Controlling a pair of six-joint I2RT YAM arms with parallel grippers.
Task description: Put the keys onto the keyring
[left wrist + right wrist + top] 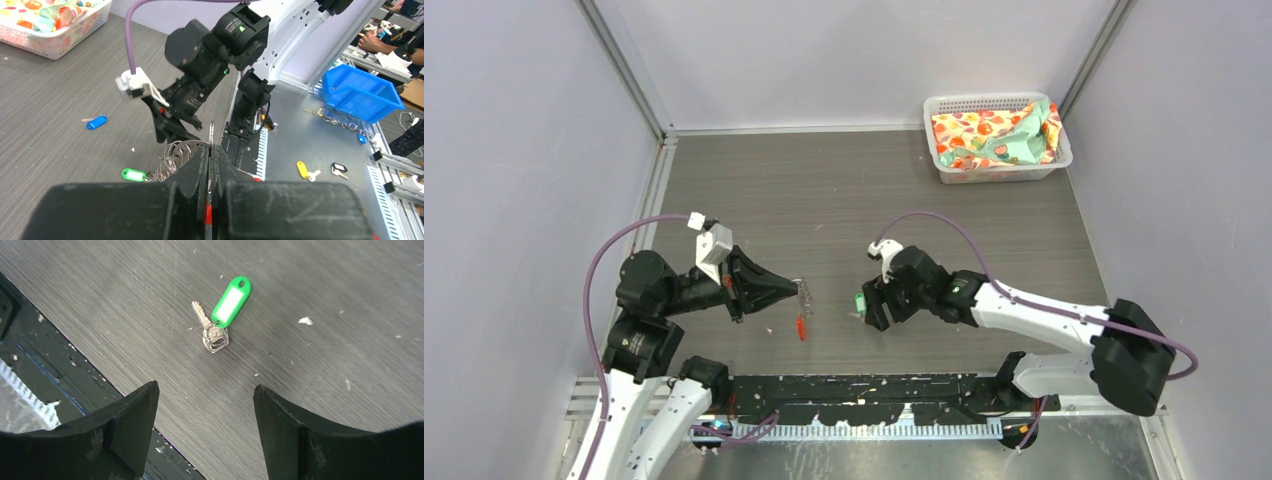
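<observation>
the left arm reaches high over the table [824, 190] toward the middle, its left gripper [211, 167] clenched on the keyring [176, 152], whose wire loops fan out beside the fingertips; the red tag [801, 327] shows just below them. the right arm stretches in from the other side with its wrist bent down. the right gripper [206, 407] hangs with fingers spread wide, grasping nothing, and the green key [227, 302] lies flat on the table just ahead of them. the blue key [96, 122] lies farther out, apart from both. a white basket [996, 172] of patterned cloth sits in the far right corner. in the top view the right gripper hides most of the green key.
</observation>
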